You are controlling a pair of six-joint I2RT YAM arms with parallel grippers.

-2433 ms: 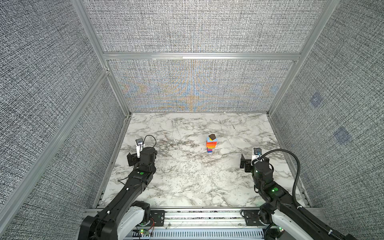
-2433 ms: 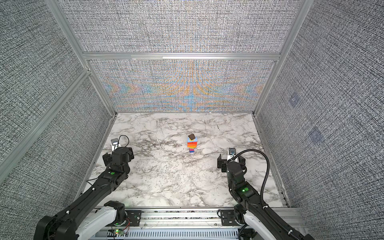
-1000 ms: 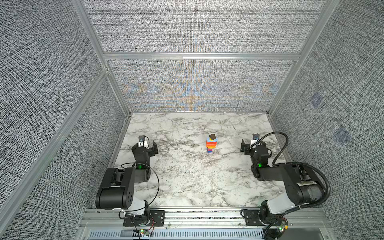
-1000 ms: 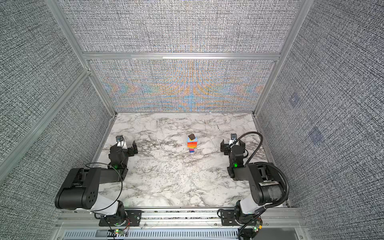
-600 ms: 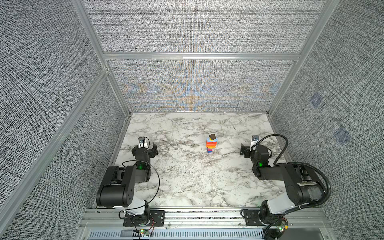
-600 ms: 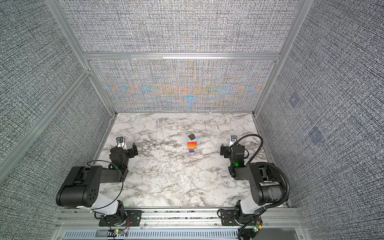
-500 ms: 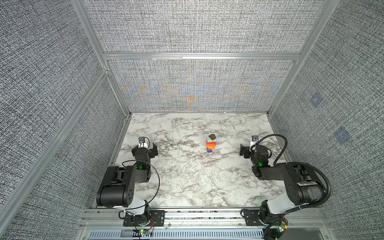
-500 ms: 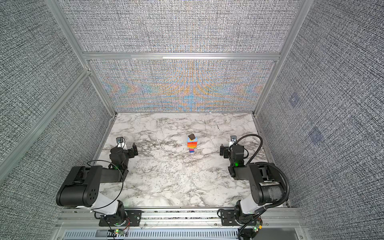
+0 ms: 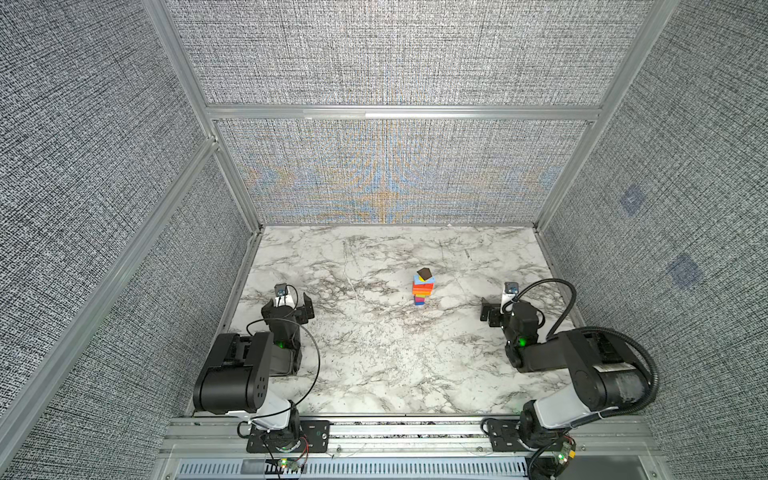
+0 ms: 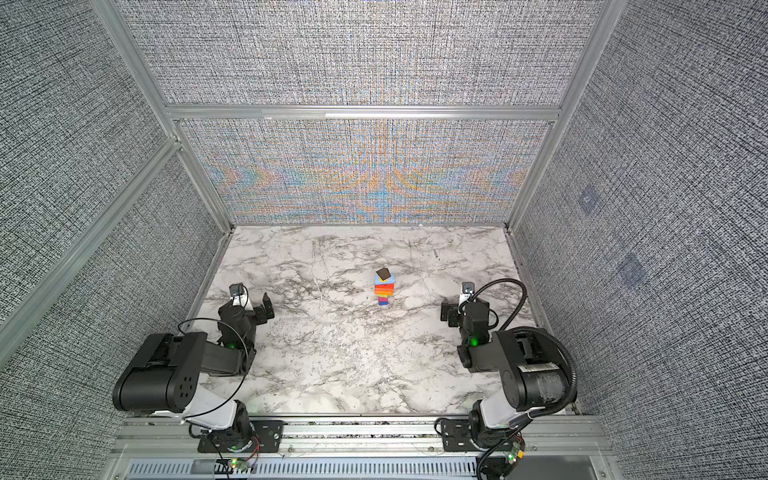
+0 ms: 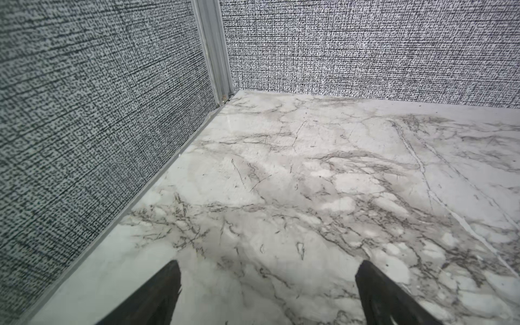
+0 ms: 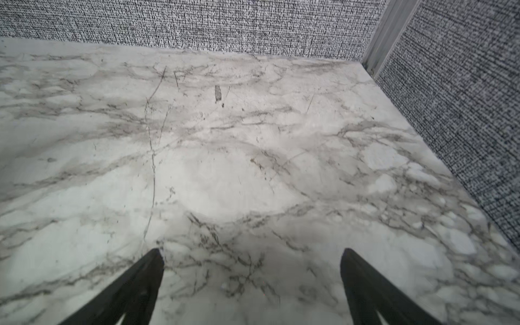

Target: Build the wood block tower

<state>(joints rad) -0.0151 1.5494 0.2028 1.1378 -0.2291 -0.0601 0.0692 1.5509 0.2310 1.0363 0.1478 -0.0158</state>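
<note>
Block tower up, arms still moving slowly: a narrow multicoloured tower (image 9: 424,289) of small painted wood blocks stands upright on the white, grey-veined marble surface (image 9: 374,353). In both top views it is just right of centre and slightly toward the far side (image 10: 384,289). A dark brown cube (image 9: 424,273), turned cornerwise, sits topmost, with light blue, orange and red layers below it and pink and blue near the foot. The black left tool (image 9: 287,306) hangs low near the left wall, its jaws spread wide and gripping nothing. The left wrist view shows only marble between them. The black right tool (image 9: 503,309) mirrors it near the right wall, jaws likewise wide apart over bare marble in the right wrist view. Both tools are well apart from the tower, one on each side.
</note>
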